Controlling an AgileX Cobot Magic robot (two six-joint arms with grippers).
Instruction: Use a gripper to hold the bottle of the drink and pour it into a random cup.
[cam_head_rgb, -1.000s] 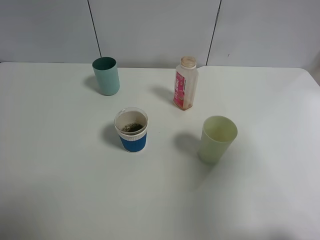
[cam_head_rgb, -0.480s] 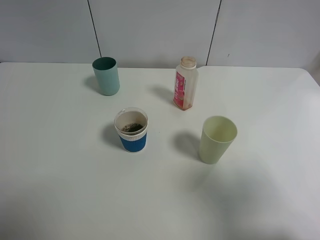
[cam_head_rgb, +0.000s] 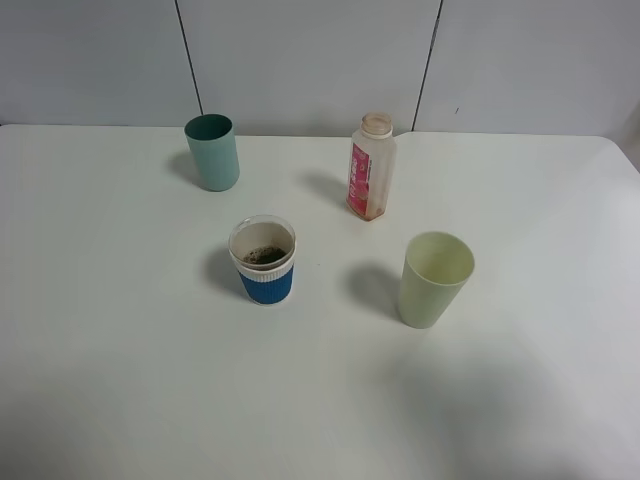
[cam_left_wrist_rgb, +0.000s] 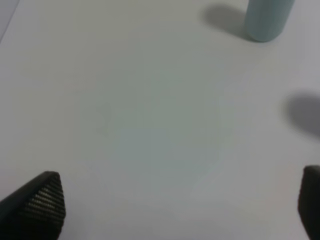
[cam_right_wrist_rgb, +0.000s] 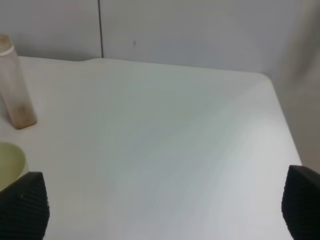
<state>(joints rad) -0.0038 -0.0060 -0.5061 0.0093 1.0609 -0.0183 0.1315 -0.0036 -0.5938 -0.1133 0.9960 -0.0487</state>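
Observation:
The bottle (cam_head_rgb: 372, 166), translucent with a pink-red label and no cap, stands upright at the back middle of the white table (cam_head_rgb: 120, 380); a little brown drink shows at its base. It also shows in the right wrist view (cam_right_wrist_rgb: 15, 85). The cup (cam_head_rgb: 263, 259) with the blue sleeve stands left of centre with dark drink in its bottom. Neither arm shows in the exterior high view. My left gripper (cam_left_wrist_rgb: 180, 205) is open and empty over bare table. My right gripper (cam_right_wrist_rgb: 160, 210) is open and empty.
A teal tumbler (cam_head_rgb: 213, 152) stands at the back left; its base shows in the left wrist view (cam_left_wrist_rgb: 267, 20). A pale green cup (cam_head_rgb: 434, 279) stands right of centre, its rim in the right wrist view (cam_right_wrist_rgb: 10, 162). A grey wall runs behind the table.
The pale green cup stood upright a second ago and still does. The shadow beside it has shrunk. The bottle and other cups have not moved.

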